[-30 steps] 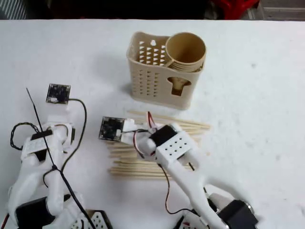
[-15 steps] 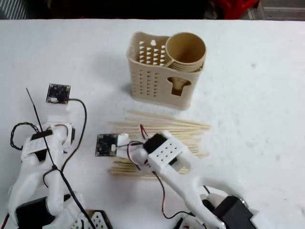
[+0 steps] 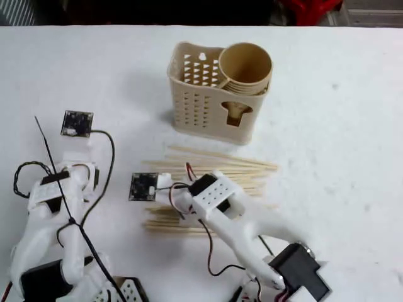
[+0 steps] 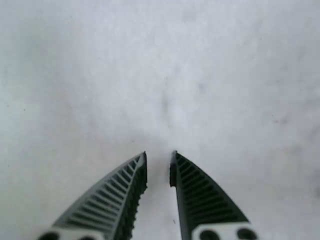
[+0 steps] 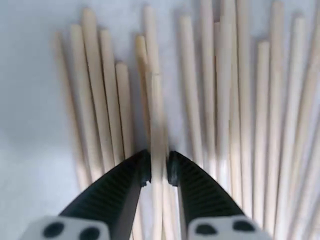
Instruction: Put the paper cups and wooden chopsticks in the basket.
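Note:
A beige perforated basket (image 3: 195, 104) stands at the table's middle back, with stacked paper cups (image 3: 245, 66) nested in its right compartment. Several wooden chopsticks (image 3: 249, 171) lie in a loose pile in front of it. My right arm (image 3: 217, 198) is low over the pile's left part. In the right wrist view my right gripper (image 5: 158, 167) is shut on one chopstick (image 5: 156, 115) that runs between its tips, other chopsticks (image 5: 220, 100) lying beside it. My left gripper (image 4: 158, 167) is slightly open with nothing in it over bare white table, on the left arm (image 3: 56, 189) at the front left.
A small dark circuit board (image 3: 77, 123) with a black cable is mounted on the left arm's wrist. Black wires trail over the left arm. The white tabletop (image 3: 340, 126) right of the basket is bare, and its far edge runs just behind the basket.
The right arm has dropped toward the front left over the chopstick pile, and its elbow moved slightly left. The left arm, basket and cups have not moved.

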`<act>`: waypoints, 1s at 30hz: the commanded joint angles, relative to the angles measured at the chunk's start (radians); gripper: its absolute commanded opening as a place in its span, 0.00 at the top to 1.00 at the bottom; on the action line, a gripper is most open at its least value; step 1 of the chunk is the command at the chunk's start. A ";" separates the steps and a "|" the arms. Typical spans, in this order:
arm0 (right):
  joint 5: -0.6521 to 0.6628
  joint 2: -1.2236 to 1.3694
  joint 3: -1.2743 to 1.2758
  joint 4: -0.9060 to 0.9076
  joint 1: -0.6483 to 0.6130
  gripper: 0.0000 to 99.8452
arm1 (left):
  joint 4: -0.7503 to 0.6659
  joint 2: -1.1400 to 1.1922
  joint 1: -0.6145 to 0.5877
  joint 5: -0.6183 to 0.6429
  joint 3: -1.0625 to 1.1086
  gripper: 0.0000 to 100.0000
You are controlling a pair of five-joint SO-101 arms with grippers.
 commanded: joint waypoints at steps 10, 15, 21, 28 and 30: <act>0.003 -0.137 -0.032 0.025 0.015 0.98 | -0.023 -0.024 0.024 -0.012 -0.003 0.90; -0.003 -0.213 -0.112 0.128 0.036 0.98 | -0.023 -0.024 0.024 -0.012 -0.003 0.90; -0.066 -0.292 -0.296 0.225 0.117 0.98 | -0.023 -0.024 0.024 -0.012 -0.003 0.90; -0.192 -0.303 -0.614 0.252 0.182 0.98 | -0.023 -0.024 0.024 -0.012 -0.003 0.90; -0.244 -0.303 -0.717 0.252 0.200 0.98 | -0.023 -0.024 0.024 -0.012 -0.003 0.90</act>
